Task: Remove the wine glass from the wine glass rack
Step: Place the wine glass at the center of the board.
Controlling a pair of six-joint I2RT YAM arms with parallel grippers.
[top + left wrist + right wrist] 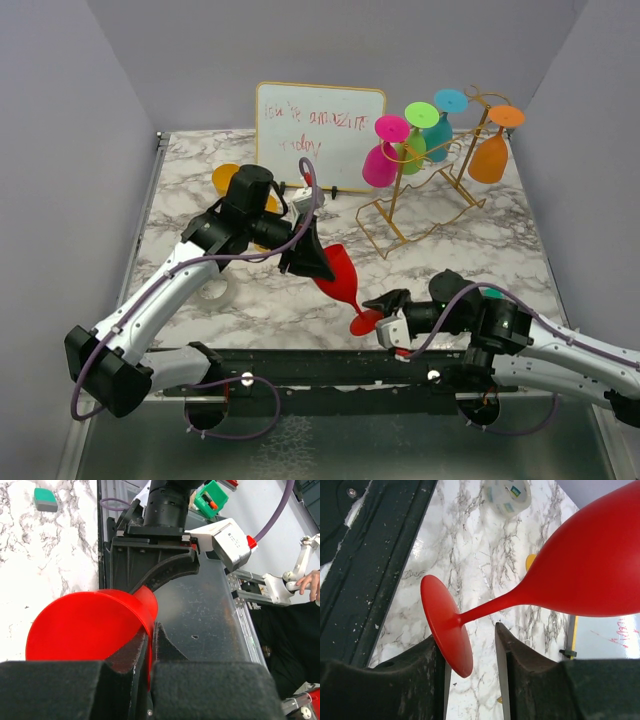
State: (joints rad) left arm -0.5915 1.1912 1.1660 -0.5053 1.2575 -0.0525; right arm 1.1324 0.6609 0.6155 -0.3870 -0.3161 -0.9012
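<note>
So the red wine glass [338,272] is already off the rack [420,215] and hangs tilted in the air over the near middle of the counter [500,260], bowl up toward the far left, foot down toward the near right. The left claw [149,647] is clenched on the rim of the bowl, one finger inside and one outside, which I guess is why the glass can hang at that angle without any other support. The right claw [469,635] sits with its fingers apart and the foot of the glass between them, not pinched, so it looks to me like a handover with only the left doing the holding. The rack stands far right, well apart, with four other coloured glasses hanging upside down on it. Hard to tell whether the foot brushes one right finger. An orange thing [225,178] far left is half hidden behind the left arm, and the whiteboard [318,125] scribble is mostly readable.
</note>
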